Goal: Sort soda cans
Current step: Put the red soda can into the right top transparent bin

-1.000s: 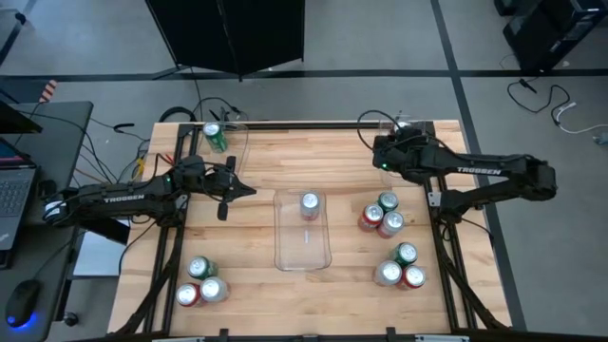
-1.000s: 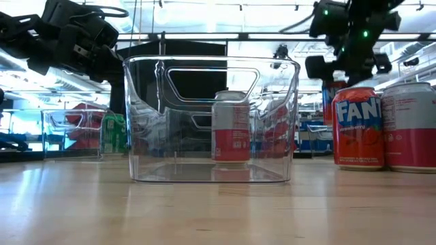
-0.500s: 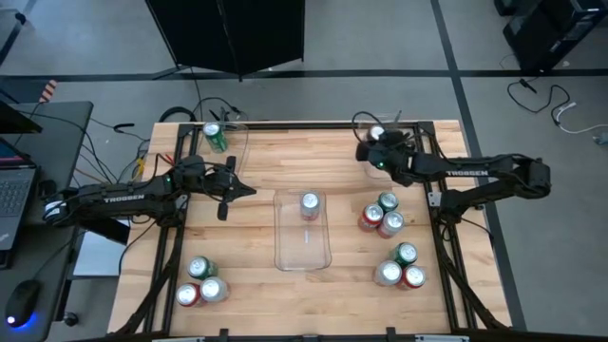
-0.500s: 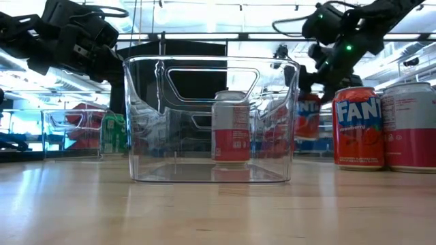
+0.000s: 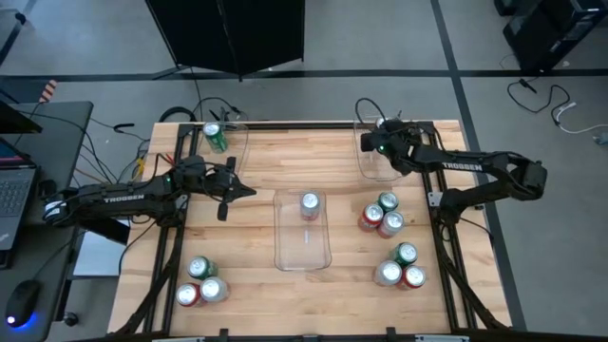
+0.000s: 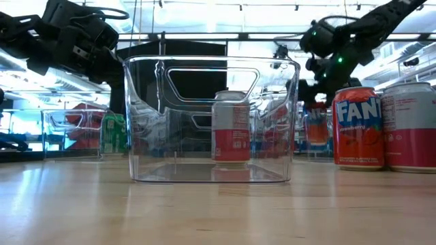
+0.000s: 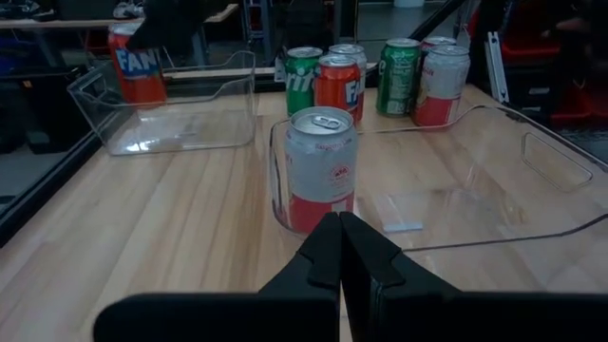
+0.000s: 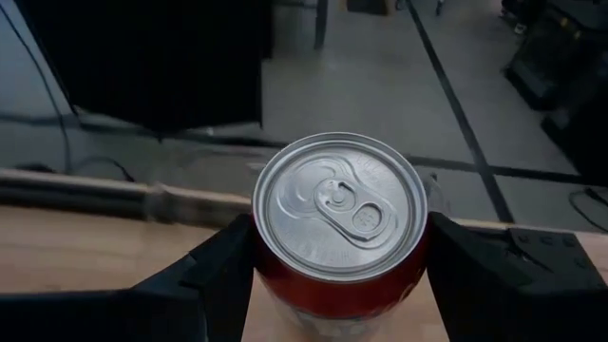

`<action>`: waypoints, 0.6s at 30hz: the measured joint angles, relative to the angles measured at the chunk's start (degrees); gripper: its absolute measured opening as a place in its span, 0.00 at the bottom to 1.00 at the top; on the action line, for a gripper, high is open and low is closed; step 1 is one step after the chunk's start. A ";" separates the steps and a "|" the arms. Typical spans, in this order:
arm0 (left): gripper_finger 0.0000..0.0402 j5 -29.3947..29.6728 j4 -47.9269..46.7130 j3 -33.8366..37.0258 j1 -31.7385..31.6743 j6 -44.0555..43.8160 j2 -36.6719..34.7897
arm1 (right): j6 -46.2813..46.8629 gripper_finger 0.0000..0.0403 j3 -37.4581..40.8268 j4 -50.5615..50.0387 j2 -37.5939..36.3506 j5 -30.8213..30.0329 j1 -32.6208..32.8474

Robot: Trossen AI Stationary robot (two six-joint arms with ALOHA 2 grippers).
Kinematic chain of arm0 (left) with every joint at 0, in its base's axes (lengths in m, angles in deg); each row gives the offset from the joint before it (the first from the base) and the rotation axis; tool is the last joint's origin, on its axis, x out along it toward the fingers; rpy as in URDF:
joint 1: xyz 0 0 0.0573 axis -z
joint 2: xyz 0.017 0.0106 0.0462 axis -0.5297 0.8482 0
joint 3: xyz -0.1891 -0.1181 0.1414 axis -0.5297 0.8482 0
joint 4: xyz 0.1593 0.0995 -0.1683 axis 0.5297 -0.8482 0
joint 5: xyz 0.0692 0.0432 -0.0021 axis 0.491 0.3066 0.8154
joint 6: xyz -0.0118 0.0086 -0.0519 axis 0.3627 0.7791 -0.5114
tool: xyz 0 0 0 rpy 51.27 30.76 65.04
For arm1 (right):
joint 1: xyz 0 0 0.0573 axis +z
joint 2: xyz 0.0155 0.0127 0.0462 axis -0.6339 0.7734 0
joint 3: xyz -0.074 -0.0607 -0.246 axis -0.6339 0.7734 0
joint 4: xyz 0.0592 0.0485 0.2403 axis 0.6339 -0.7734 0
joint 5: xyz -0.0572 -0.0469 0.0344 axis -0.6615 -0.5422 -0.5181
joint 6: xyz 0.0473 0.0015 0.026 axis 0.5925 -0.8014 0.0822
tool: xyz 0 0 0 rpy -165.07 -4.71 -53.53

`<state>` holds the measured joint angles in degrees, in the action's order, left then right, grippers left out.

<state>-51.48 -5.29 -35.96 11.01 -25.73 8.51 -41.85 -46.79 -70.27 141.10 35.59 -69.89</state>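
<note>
Two arms show in the high view; the right gripper point(image 5: 380, 145) hangs over the clear bin point(image 5: 379, 163) at the table's far right corner, its fingers around a red can largely hidden under the wrist; nearer the front than that gripper stand a cluster of three cans point(image 5: 381, 214) and a second cluster point(image 5: 400, 267); the left gripper point(image 5: 234, 179), fingers pressed together and holding nothing, hovers beside the middle bin point(image 5: 302, 252), in which one silver-white can point(image 5: 309, 204) stands just across from its tips; behind it a green can point(image 5: 215, 138) sits in the far left bin point(image 5: 236, 142); toward the front are three more cans point(image 5: 200, 282).

Low view; the right gripper point(image 6: 315, 85) holds the red Fanta can point(image 6: 316, 126) down inside its bin, well behind the middle bin point(image 6: 211, 119); a red Fanta can point(image 6: 357, 127) and a silver-white can point(image 6: 409, 126) stand closest to the camera.

Left wrist view; the closed fingers point(image 7: 339, 249) point at the silver-white can point(image 7: 321, 169), apart from it; the held Fanta can point(image 7: 137, 65) shows farther off.

Right wrist view; dark fingers point(image 8: 218, 266) clamp both sides of the red can point(image 8: 338, 217), seen from its silver top.
</note>
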 joint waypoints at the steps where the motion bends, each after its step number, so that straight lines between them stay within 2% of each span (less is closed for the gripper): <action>1: 0.01 0.00 -0.02 0.00 0.00 0.00 0.00 | -0.30 0.62 0.00 -0.23 0.72 0.60 -0.78; 11: 0.01 0.00 -0.24 0.00 0.01 0.02 0.00 | -0.30 0.62 -0.35 1.49 7.70 2.53 -6.40; 18: 0.01 0.00 -0.30 0.00 0.00 0.02 -0.02 | -0.50 0.65 -0.15 0.98 6.88 3.01 -7.05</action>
<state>-51.48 -5.60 -35.96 11.01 -25.70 8.49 -42.34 -46.94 -69.29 147.98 38.60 -76.94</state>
